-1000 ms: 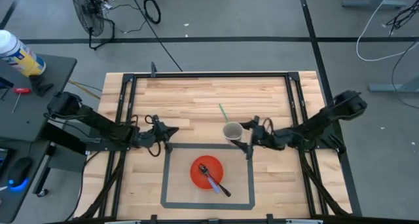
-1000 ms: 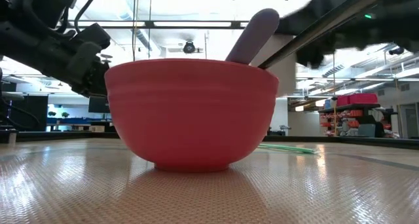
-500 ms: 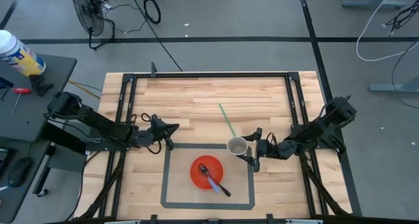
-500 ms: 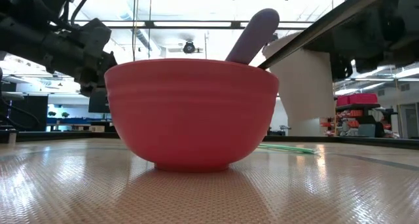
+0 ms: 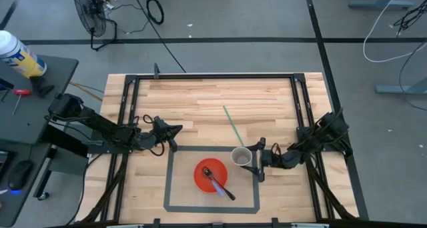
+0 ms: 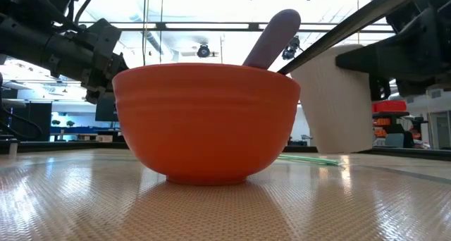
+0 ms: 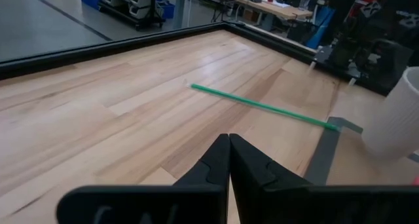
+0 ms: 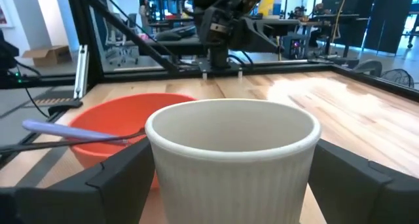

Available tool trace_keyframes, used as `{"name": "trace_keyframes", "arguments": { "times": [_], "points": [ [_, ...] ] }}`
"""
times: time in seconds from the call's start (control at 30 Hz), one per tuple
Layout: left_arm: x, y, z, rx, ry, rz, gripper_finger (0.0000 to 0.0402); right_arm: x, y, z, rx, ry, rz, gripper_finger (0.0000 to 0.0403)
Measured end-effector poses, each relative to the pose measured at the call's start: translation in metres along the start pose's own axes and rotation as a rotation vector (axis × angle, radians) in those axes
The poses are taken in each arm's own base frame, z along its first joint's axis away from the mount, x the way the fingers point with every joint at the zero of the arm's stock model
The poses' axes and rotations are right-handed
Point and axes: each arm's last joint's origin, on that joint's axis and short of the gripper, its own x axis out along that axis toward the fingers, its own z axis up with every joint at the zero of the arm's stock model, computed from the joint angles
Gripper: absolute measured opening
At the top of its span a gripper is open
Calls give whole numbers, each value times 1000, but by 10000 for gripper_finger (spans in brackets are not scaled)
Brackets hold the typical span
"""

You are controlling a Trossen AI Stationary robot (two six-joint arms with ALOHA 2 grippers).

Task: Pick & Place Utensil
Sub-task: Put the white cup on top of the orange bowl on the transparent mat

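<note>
A white ribbed cup (image 5: 241, 157) stands upright between the fingers of my right gripper (image 5: 256, 162), just right of the red bowl (image 5: 210, 176). The right wrist view shows the cup (image 8: 232, 160) close up with the bowl (image 8: 124, 129) behind it. A lavender-handled utensil (image 6: 271, 40) and a dark-handled one (image 5: 225, 190) lean on the bowl's rim. A green straw (image 5: 232, 125) lies flat on the wood beyond the cup. My left gripper (image 5: 171, 135) is shut and hovers left of the bowl, touching nothing. My right gripper pinches the cup's ribbed side wall (image 8: 163, 185) between its two fingers (image 8: 118, 178), one on each side, below the rim. The fingers come level from the table's right side. The cup is upright, and in the low view its base (image 6: 343, 151) seems just above the table.
A grey tape rectangle (image 5: 168, 181) marks the area around the bowl. Black frame rails (image 5: 213, 75) run along the table's far, left and right sides. Bare wood lies toward the far edge (image 5: 200, 98).
My right gripper has carried the cup toward the table's near edge, from beside the straw's near end to a spot next to the bowl's right side, keeping the cup upright. The right arm has drawn back with it. The bowl and utensils have stayed put.
</note>
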Motion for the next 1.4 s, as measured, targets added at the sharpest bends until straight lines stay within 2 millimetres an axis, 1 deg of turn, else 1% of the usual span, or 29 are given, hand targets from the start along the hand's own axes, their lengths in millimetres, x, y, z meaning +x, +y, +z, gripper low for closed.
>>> {"name": "trace_keyframes", "arguments": {
  "times": [0.13, 0.37, 0.5, 0.73, 0.9, 1.1, 1.4],
  "points": [
    [0, 0, 0, -26, 1, -1, 14, 5, 4, -4, -36, 4, 2, 350],
    [0, 0, 0, -45, 2, -3, 14, 6, 4, -7, -48, 16, -27, 351],
    [0, 0, 0, -45, 5, -8, 14, 7, 2, -10, -54, 43, -39, 362],
    [0, 0, 0, -45, 8, -13, 14, 8, 1, -10, -48, 47, -43, 393],
    [0, -1, 0, -45, 12, -20, 14, 6, 3, -6, -49, 54, -9, 395],
    [0, -1, -1, -42, 22, -36, 14, 1, 5, -1, -49, 133, 12, 394],
    [0, -1, -1, -42, 22, -36, 14, -11, -1, 7, -50, 331, 66, 396]
  ]
}}
